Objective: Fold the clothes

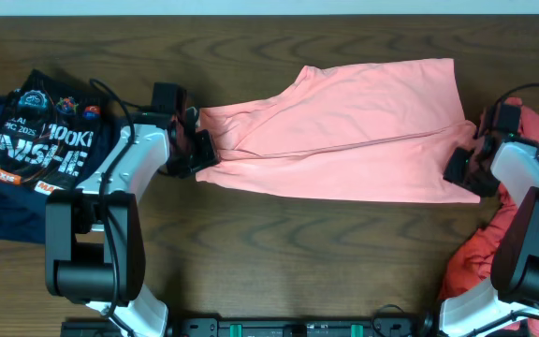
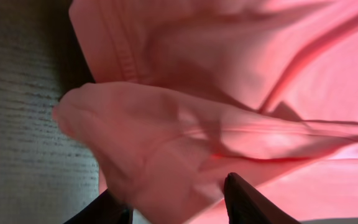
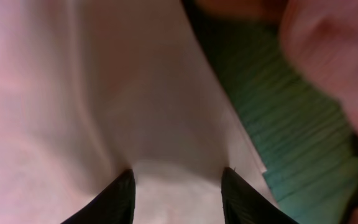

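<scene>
A salmon-pink garment (image 1: 344, 131) lies spread flat across the middle of the table. My left gripper (image 1: 195, 142) is at its left edge. In the left wrist view a bunched fold of the pink garment (image 2: 166, 143) rises between my left gripper's fingers (image 2: 176, 205), which are still part open. My right gripper (image 1: 464, 168) is at the garment's lower right corner. In the right wrist view its fingers (image 3: 176, 193) stand apart and press on smooth pink garment cloth (image 3: 104, 93), so it is open.
A folded navy printed T-shirt (image 1: 36, 150) lies at the far left. A crumpled red garment (image 1: 494, 243) is heaped at the right edge by the right arm. Dark wood table (image 1: 288, 253) shows in front of the garment.
</scene>
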Controlling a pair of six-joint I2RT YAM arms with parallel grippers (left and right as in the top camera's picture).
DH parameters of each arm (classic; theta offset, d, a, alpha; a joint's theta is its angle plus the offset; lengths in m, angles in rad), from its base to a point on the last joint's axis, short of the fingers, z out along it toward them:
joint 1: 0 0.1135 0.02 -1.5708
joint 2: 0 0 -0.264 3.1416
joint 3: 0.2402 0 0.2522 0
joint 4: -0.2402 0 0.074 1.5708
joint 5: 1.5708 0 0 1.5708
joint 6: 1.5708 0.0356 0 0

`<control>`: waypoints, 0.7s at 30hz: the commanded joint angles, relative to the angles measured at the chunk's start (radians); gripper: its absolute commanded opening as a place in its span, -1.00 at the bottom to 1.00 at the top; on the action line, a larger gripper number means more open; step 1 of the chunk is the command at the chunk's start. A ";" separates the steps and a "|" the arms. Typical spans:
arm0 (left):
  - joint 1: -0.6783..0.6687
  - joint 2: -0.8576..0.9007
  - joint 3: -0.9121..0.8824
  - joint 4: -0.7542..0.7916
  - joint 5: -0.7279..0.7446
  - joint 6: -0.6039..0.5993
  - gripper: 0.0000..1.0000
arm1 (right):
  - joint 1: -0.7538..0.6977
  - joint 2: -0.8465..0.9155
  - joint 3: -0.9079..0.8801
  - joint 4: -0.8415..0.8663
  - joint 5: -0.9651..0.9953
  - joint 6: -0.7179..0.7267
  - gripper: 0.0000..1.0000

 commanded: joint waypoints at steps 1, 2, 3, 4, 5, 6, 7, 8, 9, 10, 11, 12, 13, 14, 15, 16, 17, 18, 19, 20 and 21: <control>-0.001 -0.008 -0.063 0.036 -0.021 0.008 -0.05 | -0.006 0.010 -0.045 0.027 0.017 -0.013 -0.19; 0.000 -0.008 -0.087 0.053 -0.025 0.008 -0.04 | -0.006 0.010 -0.057 0.028 0.017 -0.013 -0.23; 0.000 -0.008 -0.109 0.065 -0.025 0.008 -0.04 | -0.005 0.010 -0.069 0.027 0.017 -0.013 -0.25; 0.000 -0.008 -0.126 0.074 -0.025 0.008 -0.05 | -0.005 0.010 -0.077 0.019 0.017 -0.013 -0.27; 0.000 -0.008 -0.144 0.075 -0.027 0.008 -0.06 | -0.006 0.010 -0.085 -0.003 0.018 -0.004 -0.33; 0.000 -0.008 -0.158 0.072 -0.029 0.008 -0.16 | -0.006 0.010 -0.088 -0.023 0.018 -0.002 -0.40; 0.000 -0.008 -0.168 0.070 -0.029 0.008 -0.24 | -0.005 0.010 -0.091 -0.041 0.018 -0.002 -0.49; 0.000 -0.008 -0.184 0.064 -0.031 0.008 -0.35 | -0.006 0.010 -0.093 -0.066 0.018 0.000 -0.57; 0.000 -0.008 -0.194 0.056 -0.041 0.008 -0.42 | -0.006 0.010 -0.093 -0.083 0.019 0.006 -0.60; 0.000 -0.008 -0.201 0.041 -0.056 0.008 -0.57 | -0.005 0.010 -0.093 -0.115 0.029 0.015 -0.61; 0.002 -0.008 -0.205 0.024 -0.069 0.008 -0.71 | -0.005 0.010 -0.093 -0.143 0.044 0.032 -0.60; 0.004 -0.008 -0.206 0.002 -0.073 0.008 -0.76 | -0.005 0.010 -0.093 -0.170 0.062 0.050 -0.60; 0.011 -0.009 -0.206 -0.024 -0.075 0.008 -0.78 | -0.005 0.010 -0.093 -0.201 0.077 0.065 -0.57; 0.020 -0.010 -0.205 -0.045 -0.077 0.008 -0.81 | -0.005 0.010 -0.093 -0.224 0.085 0.070 -0.54; 0.034 -0.011 -0.205 -0.066 -0.077 0.007 -0.82 | -0.005 0.009 -0.093 -0.245 0.086 0.069 -0.53; 0.048 -0.015 -0.205 -0.081 -0.077 0.007 -0.83 | -0.005 0.009 -0.093 -0.258 0.085 0.069 -0.51; 0.063 -0.020 -0.205 -0.095 -0.077 0.008 -0.82 | -0.004 0.008 -0.093 -0.275 0.085 0.069 -0.50; 0.083 -0.029 -0.205 -0.109 -0.077 0.008 -0.82 | -0.002 0.005 -0.093 -0.292 0.084 0.070 -0.49; 0.101 -0.040 -0.205 -0.117 -0.077 0.008 -0.81 | -0.002 0.001 -0.093 -0.306 0.084 0.070 -0.47; 0.119 -0.052 -0.204 -0.124 -0.077 0.008 -0.81 | -0.002 -0.005 -0.093 -0.317 0.082 0.070 -0.46; 0.135 -0.066 -0.203 -0.127 -0.077 0.009 -0.81 | -0.002 -0.011 -0.093 -0.325 0.074 0.069 -0.46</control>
